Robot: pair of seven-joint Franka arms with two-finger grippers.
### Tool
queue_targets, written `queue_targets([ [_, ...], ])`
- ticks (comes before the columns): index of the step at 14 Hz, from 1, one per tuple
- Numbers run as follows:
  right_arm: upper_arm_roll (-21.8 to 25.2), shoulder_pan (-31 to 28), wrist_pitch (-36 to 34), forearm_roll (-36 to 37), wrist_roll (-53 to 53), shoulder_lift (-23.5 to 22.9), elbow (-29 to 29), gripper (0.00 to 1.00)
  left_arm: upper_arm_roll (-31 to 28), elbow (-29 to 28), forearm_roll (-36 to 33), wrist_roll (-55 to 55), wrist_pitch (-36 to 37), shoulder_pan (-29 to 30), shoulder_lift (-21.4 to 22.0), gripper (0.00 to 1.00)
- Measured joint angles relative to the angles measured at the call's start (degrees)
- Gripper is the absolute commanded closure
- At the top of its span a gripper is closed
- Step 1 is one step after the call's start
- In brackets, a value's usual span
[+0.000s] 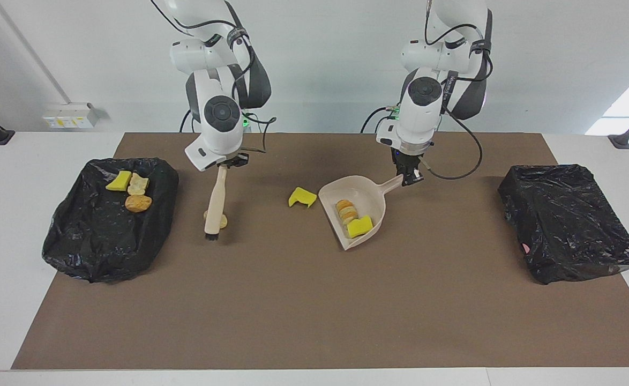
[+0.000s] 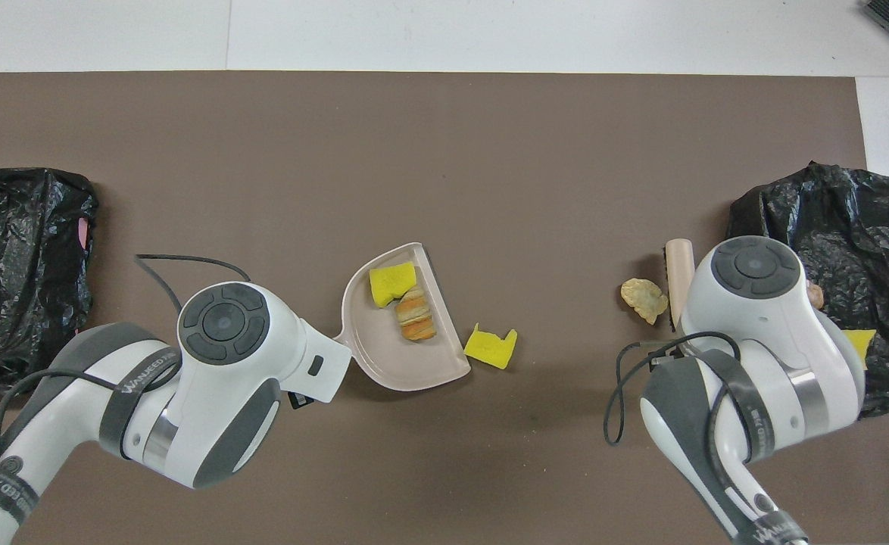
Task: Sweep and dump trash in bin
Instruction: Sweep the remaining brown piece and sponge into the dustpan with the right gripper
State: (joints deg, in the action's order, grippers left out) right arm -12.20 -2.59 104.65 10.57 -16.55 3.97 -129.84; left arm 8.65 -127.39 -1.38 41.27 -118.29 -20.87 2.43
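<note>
Your right gripper (image 1: 223, 165) is hanging low over the brown mat (image 1: 314, 311) toward the right arm's end of the bench (image 1: 4, 177), its forearm sloping down from a raised elbow; its jaws are clamping the brush (image 1: 215, 206); the brush is reaching out nearly level, its long axis tilting slightly, bristles down at the mat just beside a pale bread-like lump (image 2: 644, 298). Your left gripper (image 1: 411, 178) is pointing down near the middle of the bench; its jaws are gripping the handle tip of the dustpan (image 1: 371, 201); the dustpan is lying with its handle running up toward the left arm and its open mouth facing the right arm's end. A yellow sponge chunk (image 1: 360, 227) and a tan roll (image 1: 346, 210) are sitting in the dustpan; another yellow chunk (image 1: 302, 197) is lying on the mat just beside the pan's mouth; three more pieces are resting on the black bag (image 1: 95, 236) at the right arm's end.
</note>
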Motion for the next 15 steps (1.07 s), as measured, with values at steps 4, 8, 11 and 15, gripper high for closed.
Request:
queue_targets([
  [4,0.04,-3.77,4.99,-2.53,7.3,3.7,-6.91,1.0,-0.08,-0.03,0.15,0.0,-0.05,0.0,-0.05,1.0],
  [8,-0.66,-1.07,7.69,-5.3,10.99,3.88,-8.89,1.0,-0.08,-0.04,0.17,0.0,-0.05,0.0,-0.05,1.0],
  [11,-0.86,3.38,8.4,-10.18,12.58,3.88,-8.74,1.0,-0.09,-0.04,0.19,-0.02,-0.05,0.0,-0.05,1.0],
  [15,-1.06,9.25,8.82,-16.75,12.58,3.87,-8.1,1.0,-0.1,-0.06,0.21,-0.03,-0.05,0.0,-0.05,1.0],
])
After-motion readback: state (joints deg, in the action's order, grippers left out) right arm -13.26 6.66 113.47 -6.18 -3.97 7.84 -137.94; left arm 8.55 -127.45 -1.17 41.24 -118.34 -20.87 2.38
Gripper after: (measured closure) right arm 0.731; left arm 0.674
